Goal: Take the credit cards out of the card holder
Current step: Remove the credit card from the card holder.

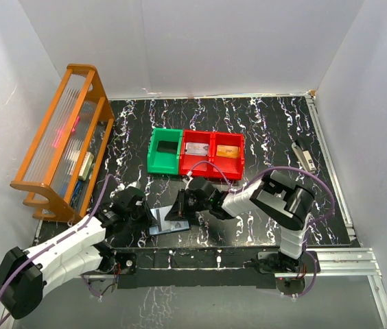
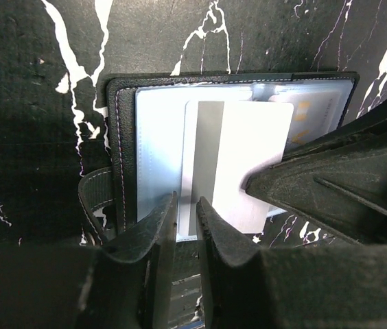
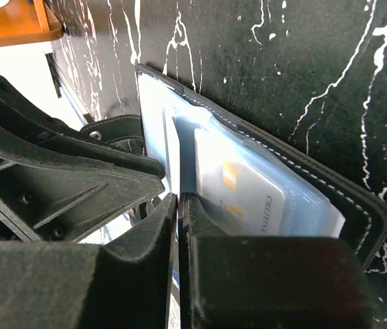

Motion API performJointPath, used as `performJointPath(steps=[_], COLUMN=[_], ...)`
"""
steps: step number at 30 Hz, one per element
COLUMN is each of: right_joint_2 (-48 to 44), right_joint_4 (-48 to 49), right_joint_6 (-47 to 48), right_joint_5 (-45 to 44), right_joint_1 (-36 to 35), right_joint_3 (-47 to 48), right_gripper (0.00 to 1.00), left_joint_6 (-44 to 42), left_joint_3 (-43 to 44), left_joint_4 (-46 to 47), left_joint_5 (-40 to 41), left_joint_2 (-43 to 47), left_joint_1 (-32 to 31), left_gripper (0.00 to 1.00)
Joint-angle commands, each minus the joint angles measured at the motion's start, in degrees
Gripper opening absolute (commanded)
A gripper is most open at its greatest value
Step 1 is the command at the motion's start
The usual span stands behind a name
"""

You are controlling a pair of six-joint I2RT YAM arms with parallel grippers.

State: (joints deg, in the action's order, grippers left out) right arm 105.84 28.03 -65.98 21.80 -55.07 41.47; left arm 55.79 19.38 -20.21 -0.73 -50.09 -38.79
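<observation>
Right jaws pinching a pale card [image 2: 238, 161] over the open card holder [image 2: 126, 137].

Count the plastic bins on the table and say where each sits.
3, side by side mid-table: the green bin on the left, a red bin in the middle, another red bin on the right.

1 card holder [image 1: 169, 223], 2 cards showing inside, 3 bins: 1 green [image 1: 163, 152], 2 red [image 1: 211, 152], 1 orange rack [image 1: 62, 137]
</observation>
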Motion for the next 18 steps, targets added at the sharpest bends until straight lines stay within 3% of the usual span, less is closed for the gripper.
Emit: performJointPath(steps=[1,6,12,18], right_joint_2=[-2.92,-6.68,-10.85,-16.09], right_joint_4=[-1.76,-7.90,-7.05,-7.06], right_joint_6=[1.81,4.92,6.02,8.83], right_joint_5=[-3.33,-5.69,-4.37,-7.88], right_joint_1=[0.19,0.48,0.60,0.58], right_joint_3=[1.84,0.51,-1.66,-3.31], right_gripper=[0.00,0.00,0.00,0.00], left_joint_6=[0.46,-0.66,-1.69,-4.79], left_joint_3=[-1.43,-0.34,1.39,4.35], left_joint_4=[-4.36,-4.81,-4.79,-3.83], left_joint_5=[1.79,1.32,1.43,0.86], left_joint_2=[1.17,0.99,0.79,1.94], left_joint_1=[-0.07,-0.06,-0.06,-0.07], left_gripper=[0.17,0.18,0.18,0.30])
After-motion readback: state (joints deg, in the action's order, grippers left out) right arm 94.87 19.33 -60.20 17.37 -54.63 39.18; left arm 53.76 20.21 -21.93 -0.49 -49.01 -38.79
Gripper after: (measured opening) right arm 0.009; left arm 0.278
